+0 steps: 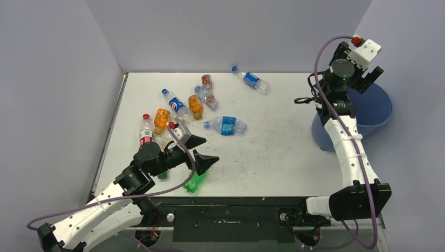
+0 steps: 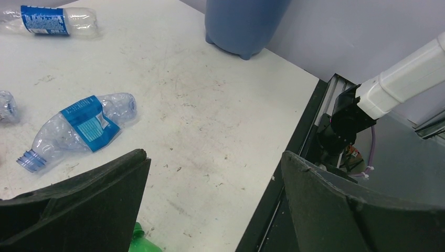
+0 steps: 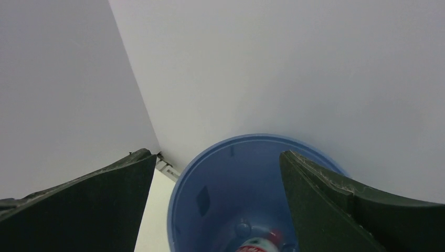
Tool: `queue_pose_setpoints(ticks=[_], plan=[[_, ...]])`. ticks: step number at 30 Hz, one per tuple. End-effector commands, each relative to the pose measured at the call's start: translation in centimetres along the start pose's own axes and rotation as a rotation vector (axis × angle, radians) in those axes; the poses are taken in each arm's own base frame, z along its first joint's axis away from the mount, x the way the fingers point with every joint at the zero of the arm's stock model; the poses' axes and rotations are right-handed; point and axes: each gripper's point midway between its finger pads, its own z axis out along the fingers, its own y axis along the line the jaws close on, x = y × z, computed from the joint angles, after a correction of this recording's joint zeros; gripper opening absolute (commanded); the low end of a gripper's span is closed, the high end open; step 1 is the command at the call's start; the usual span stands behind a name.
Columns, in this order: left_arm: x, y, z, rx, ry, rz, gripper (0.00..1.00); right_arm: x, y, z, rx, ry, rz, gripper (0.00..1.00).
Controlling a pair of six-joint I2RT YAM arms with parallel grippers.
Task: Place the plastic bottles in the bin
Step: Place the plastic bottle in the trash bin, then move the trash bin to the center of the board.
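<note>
Bottles of crumpled clear plastic point(image 1: 226, 126) litter our scuffed surface point(image 1: 273, 152); right claw point(image 3: 215, 153) gapes empty above round blue bucket point(image 3: 210, 189), left claw point(image 2: 213, 154) gapes low.

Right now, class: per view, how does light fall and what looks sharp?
Top external: soft, even light, faint shadows on the white table. Left wrist: the crushed clear blue-labelled plastic bottle sharp, the black fingers featureless. Right wrist: the round blue plastic bin evenly lit, no glare.

A lab test cell: plain grey walls point(image 1: 220, 31) enclosing a white table point(image 1: 273, 152).
</note>
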Motion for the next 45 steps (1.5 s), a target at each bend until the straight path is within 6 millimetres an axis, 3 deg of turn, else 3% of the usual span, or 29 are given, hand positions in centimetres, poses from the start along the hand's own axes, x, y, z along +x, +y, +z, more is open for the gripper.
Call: queue_pose_setpoints(ticks=[1,4,7,16,19,28,32,37,45], plan=[[-2.6,-0.8,-0.1,0.018,-0.053,0.012,0.96,-3.1,1.5,-1.8,-0.099,-0.022,0.092,0.9],[-2.5,-0.8,0.0,0.018,-0.047,0.009,0.96,-2.8,3.8,-3.0,-0.202,0.021,0.078,0.9],[-2.1,-0.7,0.2,0.018,-0.032,0.001,0.96,0.1,5.1,-3.4,-0.247,0.122,0.014,0.93],[-1.4,-0.9,0.7,0.025,0.005,-0.014,0.96,7.8,6.5,-1.9,-0.251,0.327,-0.058,0.98],[-1.6,-1.1,0.7,0.034,0.002,-0.014,0.96,8.8,7.1,-1.1,-0.244,0.356,-0.085,1.0],[-1.7,-1.4,0.1,0.039,-0.002,-0.015,0.96,13.0,6.6,0.8,-0.178,0.43,-0.17,0.92],[-2.2,-1.7,-0.1,0.046,-0.016,-0.024,0.96,14.6,6.1,1.0,-0.18,0.456,-0.189,0.83],[-3.3,-2.1,-0.4,0.062,-0.07,-0.022,0.96,16.0,6.5,0.4,-0.214,0.497,-0.199,0.56],[-3.4,-2.4,-0.4,0.073,-0.074,-0.029,0.96,17.4,7.0,-0.2,-0.254,0.546,-0.219,0.41]])
